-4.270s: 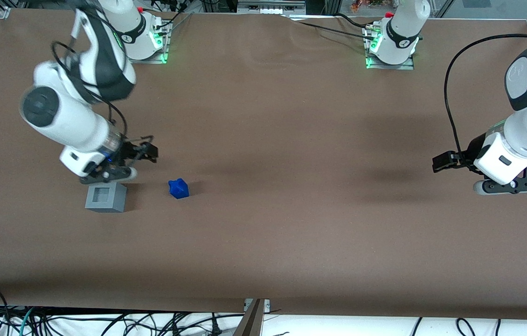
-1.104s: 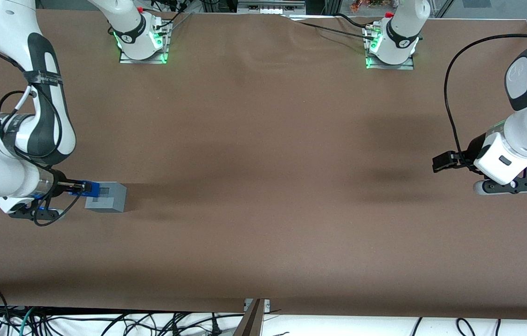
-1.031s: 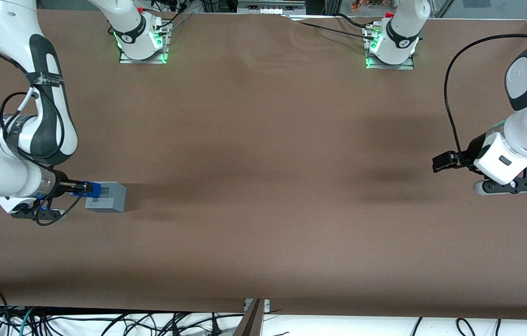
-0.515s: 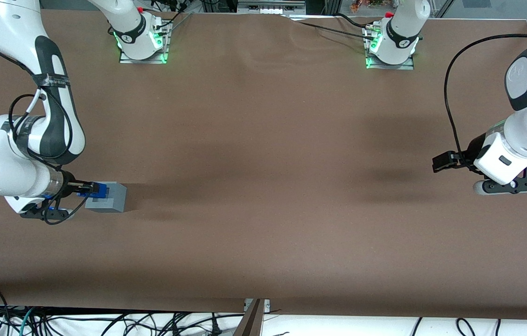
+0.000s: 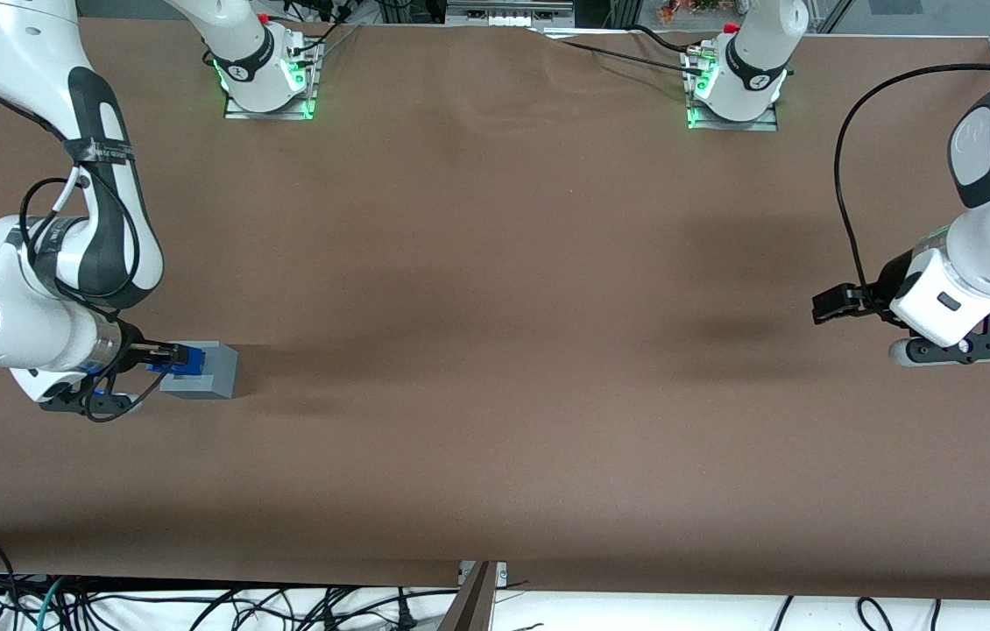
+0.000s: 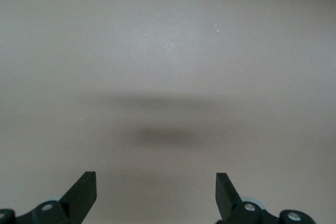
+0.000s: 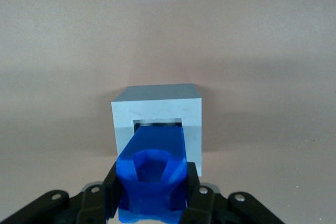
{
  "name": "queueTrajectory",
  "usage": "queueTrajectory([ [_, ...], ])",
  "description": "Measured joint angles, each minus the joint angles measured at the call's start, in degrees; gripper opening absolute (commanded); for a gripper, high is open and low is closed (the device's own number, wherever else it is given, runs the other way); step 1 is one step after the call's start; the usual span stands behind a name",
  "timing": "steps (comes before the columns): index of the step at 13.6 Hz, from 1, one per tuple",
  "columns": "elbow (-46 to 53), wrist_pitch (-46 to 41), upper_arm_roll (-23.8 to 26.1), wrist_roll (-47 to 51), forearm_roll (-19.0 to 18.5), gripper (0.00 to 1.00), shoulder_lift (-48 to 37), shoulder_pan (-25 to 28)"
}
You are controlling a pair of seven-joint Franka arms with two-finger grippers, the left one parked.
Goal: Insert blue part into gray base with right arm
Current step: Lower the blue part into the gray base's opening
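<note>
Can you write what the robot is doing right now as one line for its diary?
step: inserting | hand: shut on blue part | blue part: over gray base socket, not seated

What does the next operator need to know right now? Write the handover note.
Gripper: shut on the blue part, held over the gray base at the working arm's end of the table.
Blue part: its leading end sits at the square socket in the base's top; how deep it has gone cannot be told.
Gray base: stands flat on the table.
Done: part picked up, brought to the socket.
Left: push the part fully in, open the gripper, pull the arm clear.
</note>
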Motion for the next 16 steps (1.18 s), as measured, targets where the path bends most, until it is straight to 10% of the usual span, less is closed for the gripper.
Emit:
queueTrajectory([
  [16,-2.08,4.3,0.74,-1.2,0.0,0.26,-0.77,0.09],
])
